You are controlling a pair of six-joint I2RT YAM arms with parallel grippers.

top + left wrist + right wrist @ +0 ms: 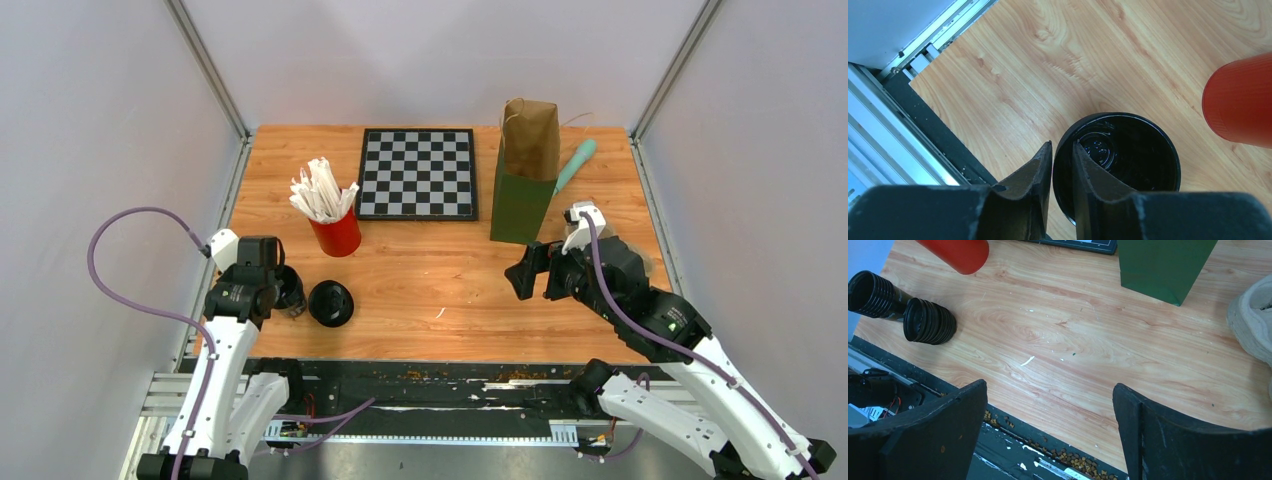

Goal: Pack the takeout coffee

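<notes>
Left end effector (1062,152) at worktop's (450,270) near left edge, jaws narrow astride rim of first coffee cup (1133,155); firm pinch or not, cannot tell. Right end effector (1048,395) wide open, empty, over right side. Second coffee cup (331,303) just beside first, unlidded. Neither packed; all packing apparently left. Farther: red cup (340,238) holds white straws (318,190). Paper bag (523,190) upright toward far right corner, contents hidden.

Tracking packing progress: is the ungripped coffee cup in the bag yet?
Out: the coffee cup stands on the table, well left of the bag.
</notes>
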